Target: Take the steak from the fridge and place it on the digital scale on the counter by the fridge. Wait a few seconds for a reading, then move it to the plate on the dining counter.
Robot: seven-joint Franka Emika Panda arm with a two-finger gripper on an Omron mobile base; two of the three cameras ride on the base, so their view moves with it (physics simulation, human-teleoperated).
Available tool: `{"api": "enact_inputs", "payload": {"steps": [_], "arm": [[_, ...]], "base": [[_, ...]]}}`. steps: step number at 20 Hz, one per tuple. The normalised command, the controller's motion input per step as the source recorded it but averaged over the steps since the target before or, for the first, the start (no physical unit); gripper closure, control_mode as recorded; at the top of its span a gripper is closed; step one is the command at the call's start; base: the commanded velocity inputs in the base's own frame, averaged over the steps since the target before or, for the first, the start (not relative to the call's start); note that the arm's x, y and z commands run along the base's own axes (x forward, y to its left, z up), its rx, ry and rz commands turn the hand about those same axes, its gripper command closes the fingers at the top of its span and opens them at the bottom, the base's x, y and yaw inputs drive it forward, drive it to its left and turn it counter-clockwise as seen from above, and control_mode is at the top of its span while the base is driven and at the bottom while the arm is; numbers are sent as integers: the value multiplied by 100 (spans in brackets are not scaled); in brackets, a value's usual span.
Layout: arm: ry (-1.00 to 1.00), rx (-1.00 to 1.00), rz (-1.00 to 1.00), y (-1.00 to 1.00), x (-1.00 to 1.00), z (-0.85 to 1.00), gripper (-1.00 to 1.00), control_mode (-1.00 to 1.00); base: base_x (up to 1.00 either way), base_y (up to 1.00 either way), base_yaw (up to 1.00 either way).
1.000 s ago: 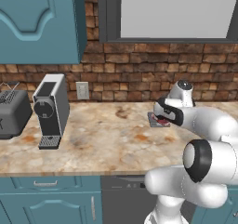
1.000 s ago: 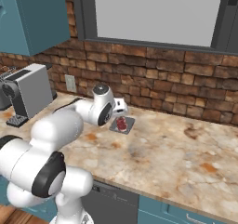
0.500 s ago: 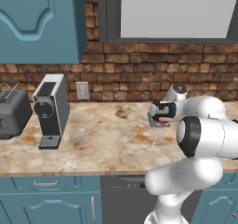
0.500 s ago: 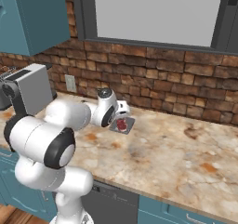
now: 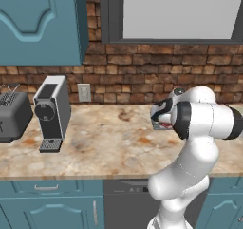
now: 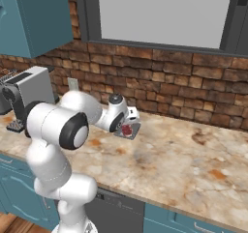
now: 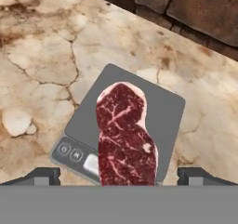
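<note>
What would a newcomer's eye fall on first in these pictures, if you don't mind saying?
Probably the red marbled steak lying on the small grey digital scale, seen close up in the hand view with the open gripper straddling it. Next, the big white arm bent over the beige counter below the brick wall, and the coffee machine to the left.

Glossy white rounded arm segments, dark joint bands
</note>
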Motion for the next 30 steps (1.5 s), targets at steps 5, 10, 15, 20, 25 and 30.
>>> {"api": "enact_inputs", "payload": {"steps": [5,10,15,20,25,30], "arm": [[2,0,0,0,26,-32,-100,-100],[4,0,0,0,32,-31,-100,-100],[6,0,0,-4,44,-32,-100,-100],[6,0,0,-8,38,-30,-100,-100],[10,0,0,-2,12,-40,100,-100],[9,2,0,0,-8,-38,100,-100]], "base": [[0,0,0],[0,0,0],[0,0,0],[0,0,0],[0,0,0],[0,0,0]]}}
